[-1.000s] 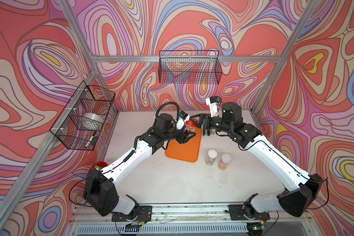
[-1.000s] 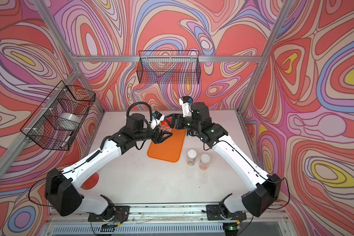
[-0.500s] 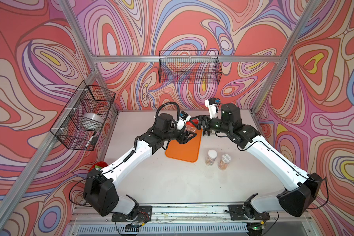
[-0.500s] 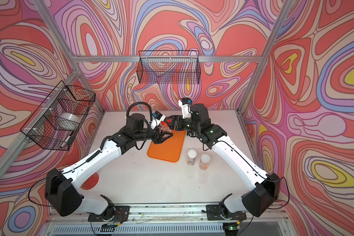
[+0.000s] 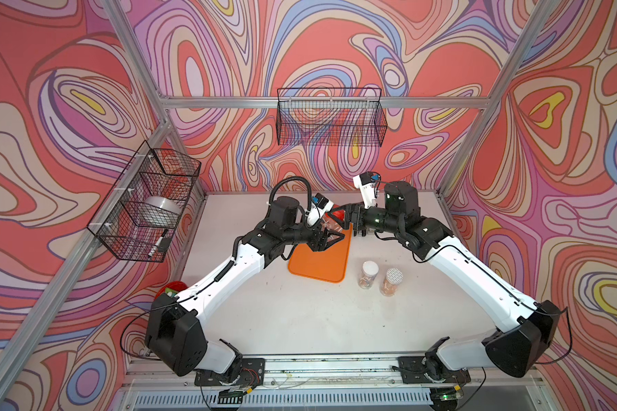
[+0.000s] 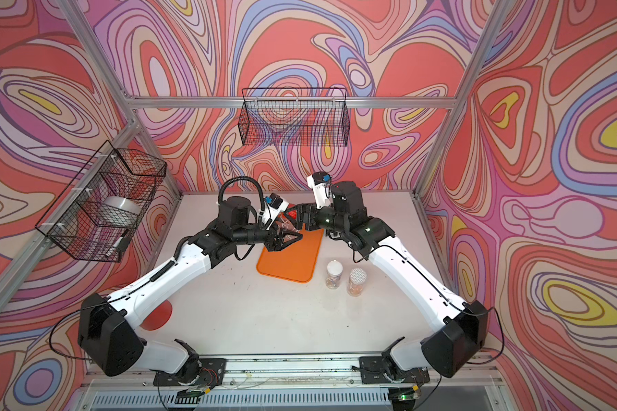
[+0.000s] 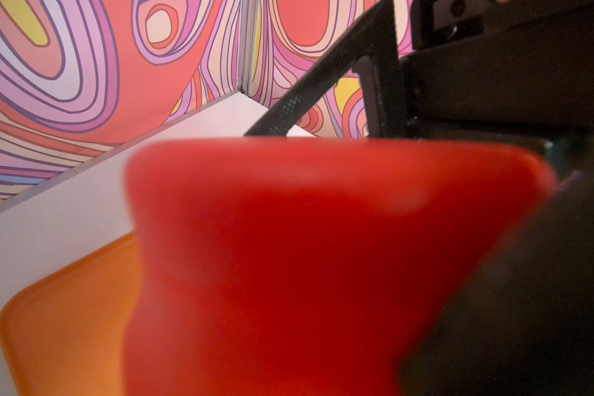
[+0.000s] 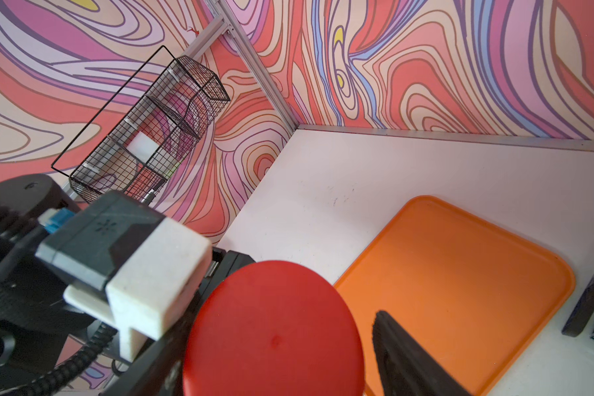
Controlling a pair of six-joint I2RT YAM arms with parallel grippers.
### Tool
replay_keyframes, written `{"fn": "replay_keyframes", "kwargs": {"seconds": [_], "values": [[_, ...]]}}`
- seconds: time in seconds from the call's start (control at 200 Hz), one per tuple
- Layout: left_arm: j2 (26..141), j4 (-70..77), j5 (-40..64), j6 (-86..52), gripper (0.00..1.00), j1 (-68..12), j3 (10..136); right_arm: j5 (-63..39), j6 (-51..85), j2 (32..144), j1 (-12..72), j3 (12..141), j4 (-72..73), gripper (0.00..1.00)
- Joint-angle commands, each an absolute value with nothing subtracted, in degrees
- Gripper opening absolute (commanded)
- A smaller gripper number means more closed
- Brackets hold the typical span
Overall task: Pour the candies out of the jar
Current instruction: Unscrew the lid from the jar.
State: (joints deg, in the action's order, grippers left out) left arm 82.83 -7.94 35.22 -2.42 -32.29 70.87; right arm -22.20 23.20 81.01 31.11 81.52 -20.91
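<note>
Jar (image 5: 328,225) tilted in left pincer (image 5: 330,235) grip; right pincer (image 5: 338,219) spread loosely around its red lid (image 8: 271,336).

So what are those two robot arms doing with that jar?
The left gripper holds a clear plastic jar tilted above the far end of the flat orange tray. The right gripper has its jaws around the jar's round red lid, which is still on, so nothing is poured out yet. Two more white-lidded clear jars stand beside the tray.

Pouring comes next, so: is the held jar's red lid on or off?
Looks on: red lid caps the tilted jar in the left gripper.
</note>
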Motion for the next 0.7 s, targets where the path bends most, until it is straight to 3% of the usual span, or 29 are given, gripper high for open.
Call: {"fn": "replay_keyframes", "kwargs": {"seconds": [0.0,0.08,0.17,0.27,0.456,0.696], "values": [[82.19,-5.58,40.21,-0.72,0.00,-33.31,72.91,-22.93,22.23,83.09,31.51,80.90,-19.56,0.82],[81.50,-5.23,40.40,-0.53,0.00,-33.31,72.28,-23.92,22.19,82.93,31.46,80.48,-19.56,0.75],[80.86,-4.62,42.57,-0.18,0.00,-33.07,71.72,-25.94,20.19,81.98,31.46,79.57,-19.14,0.55],[80.68,-3.25,46.59,-1.37,0.00,-32.07,71.54,-30.18,16.75,80.16,30.67,77.94,-17.86,0.46],[80.68,2.81,55.77,-7.50,0.00,-28.68,70.38,-45.26,14.22,76.84,26.25,74.71,-13.16,0.44],[80.49,2.75,60.25,-8.00,0.00,-28.65,71.19,-52.60,9.50,78.77,24.06,77.07,-18.19,0.44]]}}
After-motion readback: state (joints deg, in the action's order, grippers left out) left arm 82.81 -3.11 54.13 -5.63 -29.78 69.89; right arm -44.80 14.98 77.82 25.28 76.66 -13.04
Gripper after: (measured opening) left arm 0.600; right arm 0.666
